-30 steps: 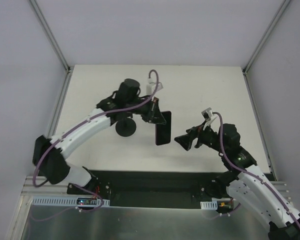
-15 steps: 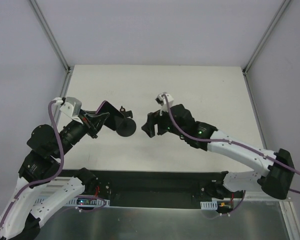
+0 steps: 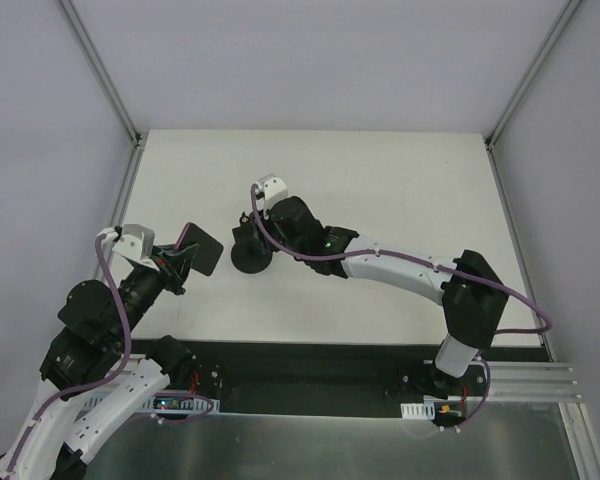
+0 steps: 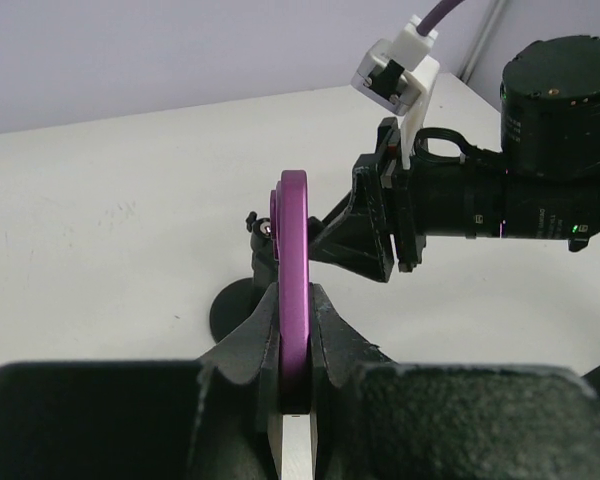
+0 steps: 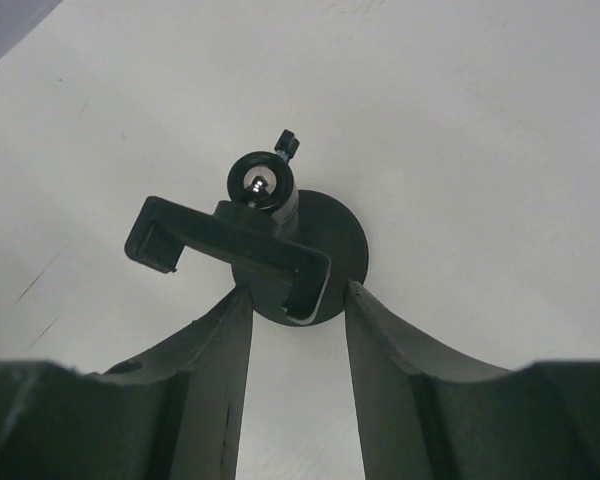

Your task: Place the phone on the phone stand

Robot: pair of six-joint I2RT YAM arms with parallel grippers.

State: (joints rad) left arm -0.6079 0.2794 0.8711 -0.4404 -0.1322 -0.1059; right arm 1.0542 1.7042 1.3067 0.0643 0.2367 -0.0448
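the left gripper (image 4: 294, 320) is clenched on the lower end of the phone (image 4: 292, 230). it holds the phone edge-on and raised off the desk (image 3: 400, 190), a little to the left of the phone stand (image 5: 270, 250); i'd say that grip leaves the rest of the slab free to slot in. the right gripper (image 5: 298, 300) has its jaws spread, one on each side of the stand's holder with a gap showing either side. it looks poised to steady the stand rather than lift it. the phone is thin with rounded corners, glossy and dark on its face and purple along its rim. the stand is matte black: a round disc base, a short post and a flat hooked bracket.
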